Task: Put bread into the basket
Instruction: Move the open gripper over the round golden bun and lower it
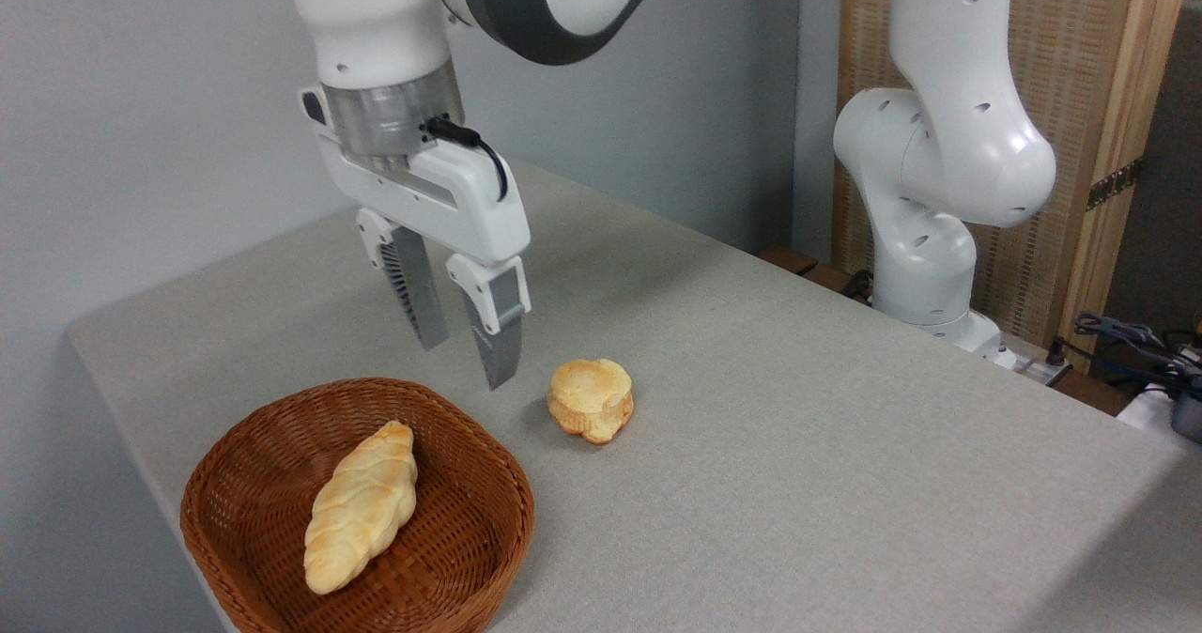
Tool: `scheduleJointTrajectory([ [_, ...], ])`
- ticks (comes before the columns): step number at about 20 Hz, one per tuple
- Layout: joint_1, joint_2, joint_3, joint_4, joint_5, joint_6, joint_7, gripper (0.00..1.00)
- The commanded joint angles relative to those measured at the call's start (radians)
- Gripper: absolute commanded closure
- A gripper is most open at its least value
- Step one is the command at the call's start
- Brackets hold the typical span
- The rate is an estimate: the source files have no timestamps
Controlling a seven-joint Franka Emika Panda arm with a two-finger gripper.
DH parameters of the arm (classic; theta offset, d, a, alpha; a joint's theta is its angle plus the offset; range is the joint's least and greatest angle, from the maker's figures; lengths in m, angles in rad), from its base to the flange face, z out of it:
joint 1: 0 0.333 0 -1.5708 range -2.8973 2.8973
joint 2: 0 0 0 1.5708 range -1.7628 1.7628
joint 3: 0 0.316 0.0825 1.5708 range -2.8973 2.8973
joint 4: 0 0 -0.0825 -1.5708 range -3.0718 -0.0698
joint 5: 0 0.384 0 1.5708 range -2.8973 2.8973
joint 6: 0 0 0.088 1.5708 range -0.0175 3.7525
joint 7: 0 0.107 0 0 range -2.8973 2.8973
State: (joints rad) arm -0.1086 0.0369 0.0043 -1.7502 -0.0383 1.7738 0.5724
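The tool [467, 358] hangs downward, fingers parted, empty.

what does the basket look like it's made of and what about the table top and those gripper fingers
The basket looks like reddish-brown woven wicker: interlaced strands show on wall and rim, slightly glossy. The table seems covered in matte grey cloth, with a fine weave texture and soft rounded edge. The gripper has grey fingers that look like plastic or rubber; one shows a ribbed side. Which one, I cannot tell.

Woven wicker basket [235, 483], matt cloth table [798, 445]
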Motion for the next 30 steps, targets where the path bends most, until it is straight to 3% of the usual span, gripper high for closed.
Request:
scheduleJointTrajectory([
  [1, 0.007, -0.066, -0.012, -0.11, -0.011, -0.014, 0.01, 0.0],
  [17, -0.019, -0.081, -0.015, -0.325, -0.009, 0.0, 0.064, 0.0],
  [30, -0.023, -0.065, -0.017, -0.357, -0.005, 0.003, 0.076, 0.01],
])
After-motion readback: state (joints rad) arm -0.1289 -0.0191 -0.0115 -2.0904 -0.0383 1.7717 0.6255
